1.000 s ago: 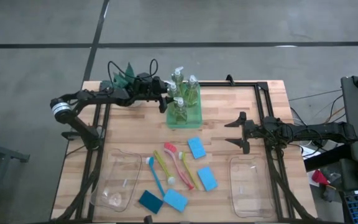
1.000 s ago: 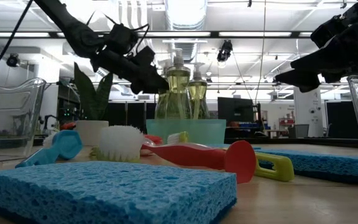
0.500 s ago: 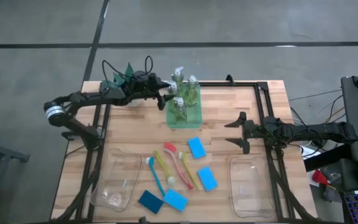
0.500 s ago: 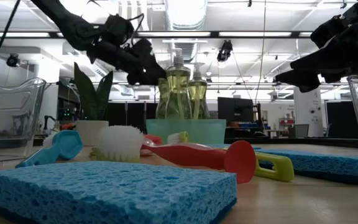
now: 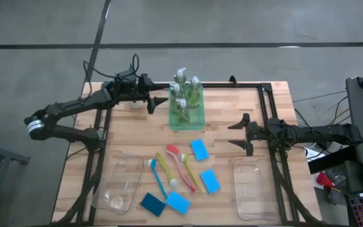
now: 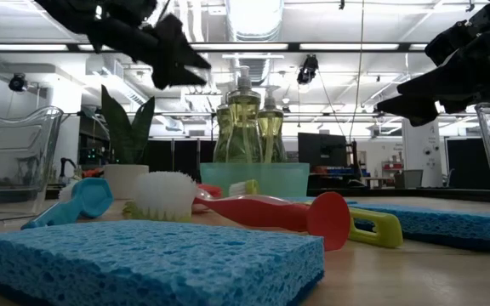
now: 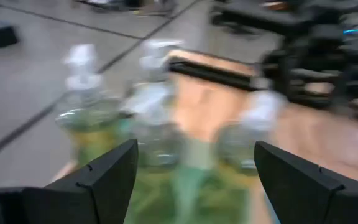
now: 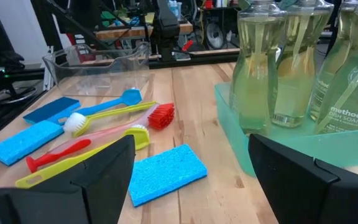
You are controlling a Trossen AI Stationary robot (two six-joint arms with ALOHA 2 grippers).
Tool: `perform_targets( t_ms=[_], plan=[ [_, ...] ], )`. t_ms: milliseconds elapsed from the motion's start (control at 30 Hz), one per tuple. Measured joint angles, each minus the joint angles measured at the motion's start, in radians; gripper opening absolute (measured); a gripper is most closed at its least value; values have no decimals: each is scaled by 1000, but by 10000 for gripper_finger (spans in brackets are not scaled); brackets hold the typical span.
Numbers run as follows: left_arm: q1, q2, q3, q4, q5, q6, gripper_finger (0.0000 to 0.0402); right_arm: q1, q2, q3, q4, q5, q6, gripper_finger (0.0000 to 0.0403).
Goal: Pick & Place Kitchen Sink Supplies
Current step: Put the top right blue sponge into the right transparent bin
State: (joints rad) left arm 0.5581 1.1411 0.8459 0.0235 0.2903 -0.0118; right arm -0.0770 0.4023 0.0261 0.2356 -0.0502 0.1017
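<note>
Yellow-green soap in clear pump bottles stands upright just ahead of my left gripper, nearer than my right gripper; both spread empty.

Bare surface is left between the green tray and the brushes, wide enough for passage. The far middle is blocked by the four soap bottles standing in that tray. The near corners are taken by two clear bins, with sponges scattered between them.
</note>
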Motion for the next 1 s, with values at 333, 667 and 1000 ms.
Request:
perform_targets(
  t_ms=[333,667,1000],
  plan=[
    [-263,-74,-2,14,76,-122,312,0,0,0,0,0,0,326],
    [-589,-69,-99,224,-48,-193,312,0,0,0,0,0,2,318],
    [-756,-54,-282,687,-231,-117,312,0,0,0,0,0,1,306]
  ],
)
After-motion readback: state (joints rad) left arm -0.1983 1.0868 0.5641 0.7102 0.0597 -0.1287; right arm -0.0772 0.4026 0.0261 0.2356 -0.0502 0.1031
